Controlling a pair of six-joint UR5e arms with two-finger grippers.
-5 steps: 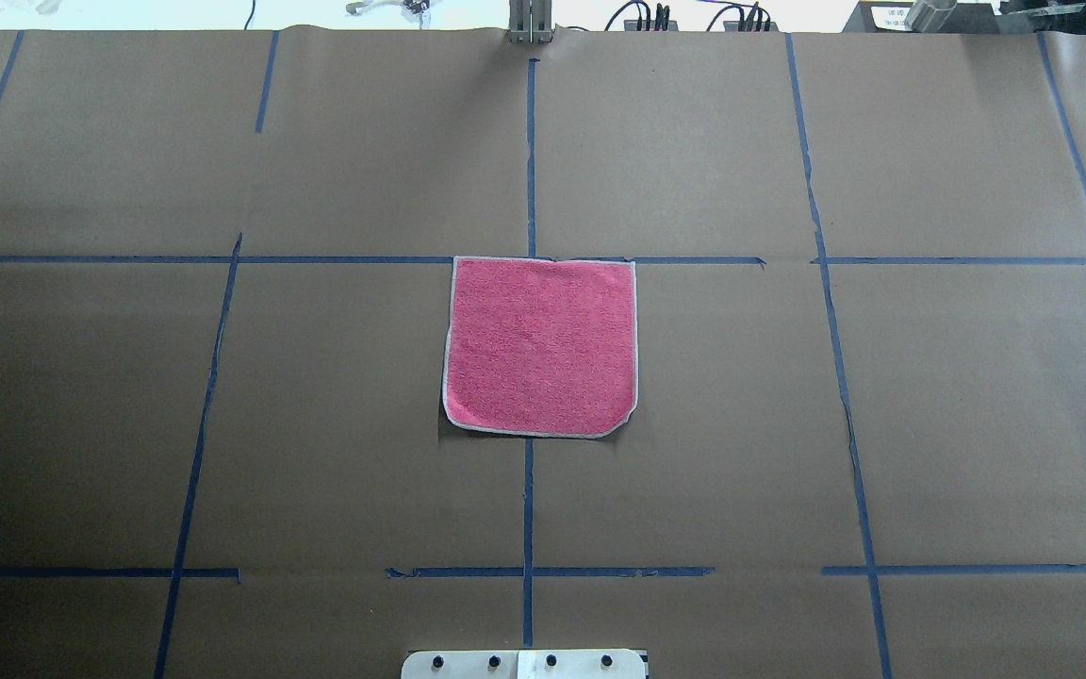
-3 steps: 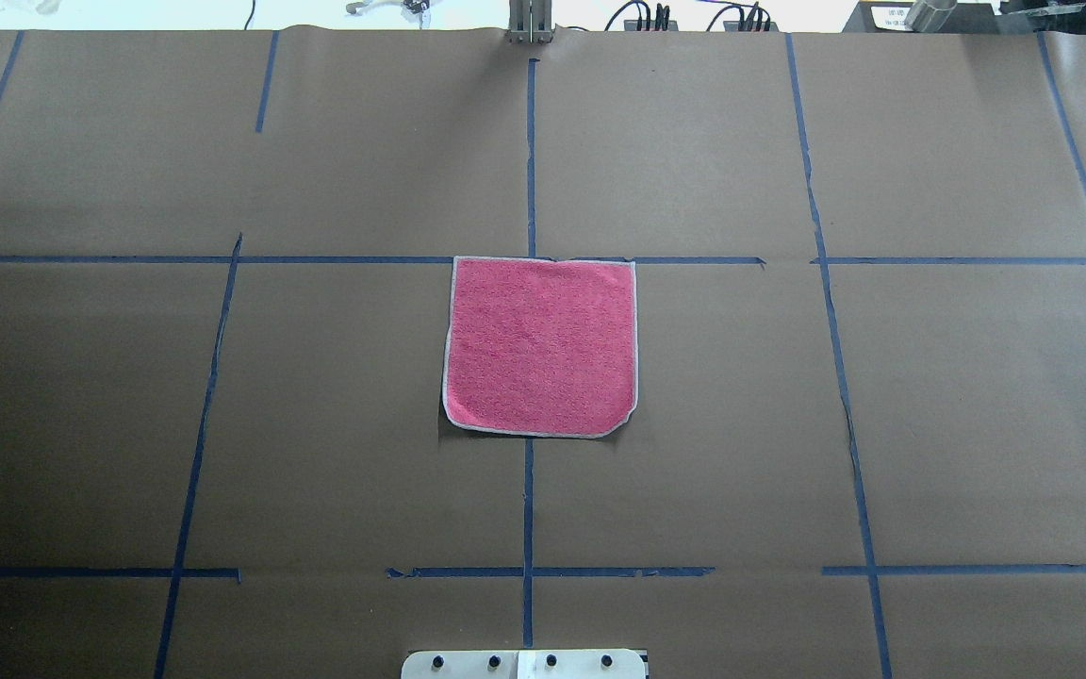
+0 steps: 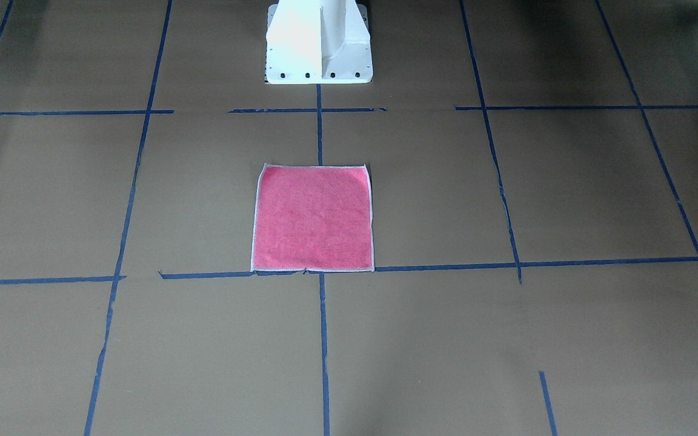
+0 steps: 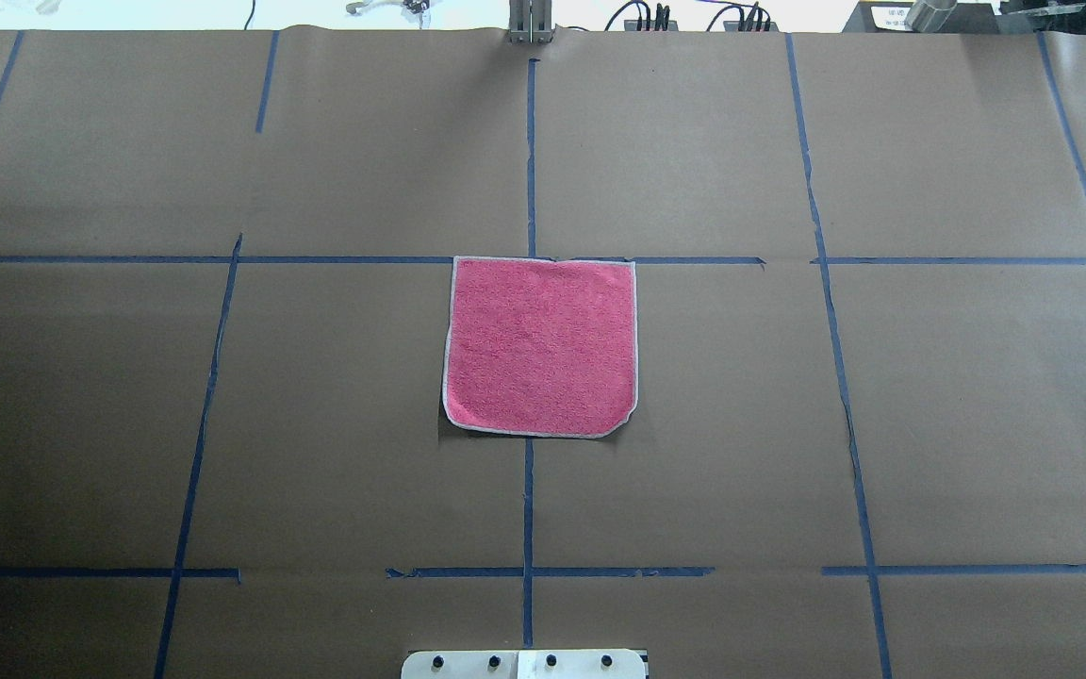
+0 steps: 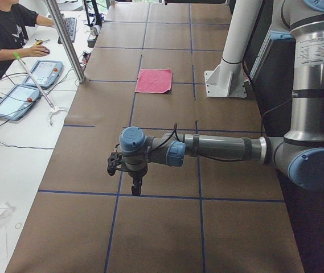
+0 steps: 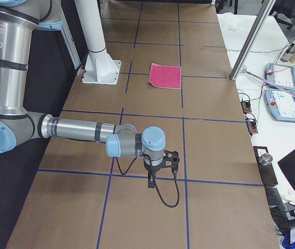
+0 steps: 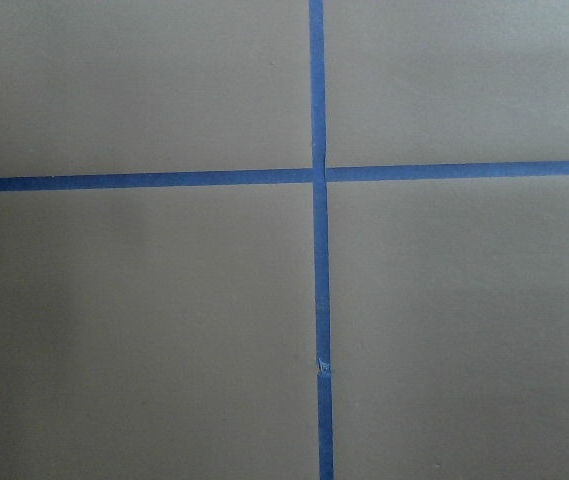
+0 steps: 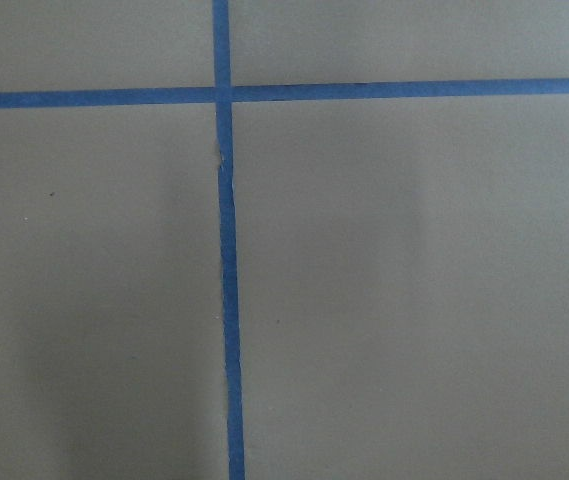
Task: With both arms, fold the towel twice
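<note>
Since no fold has been made yet, the towel (image 4: 541,345) is seen spread flat, pink side up, close to the middle of the bench (image 4: 882,424) and well away from all four edges. A thin pale border is sewn all round it. In the overhead view its two corners on the robot's side look a little rounded, as if curled, but this cannot be told for sure.

It is judged to be soft, light and floppy. It will droop when lifted, and it could slide on the smooth brown paper if pushed. It cannot be broken. It is best taken by the two corners of one edge, one corner for each pincer, pinched right at the border. That way the edge is kept straight while it is carried over to the edge across from it.

The left pincer (image 5: 134,185) is held low over the bench toward the left end, and the right pincer (image 6: 151,181) toward the right end. Both are well apart from the towel, so it is held by neither. How far open they are cannot be told. Only paper and crossed blue tape (image 7: 316,250) are shown by the wrist cameras.
</note>
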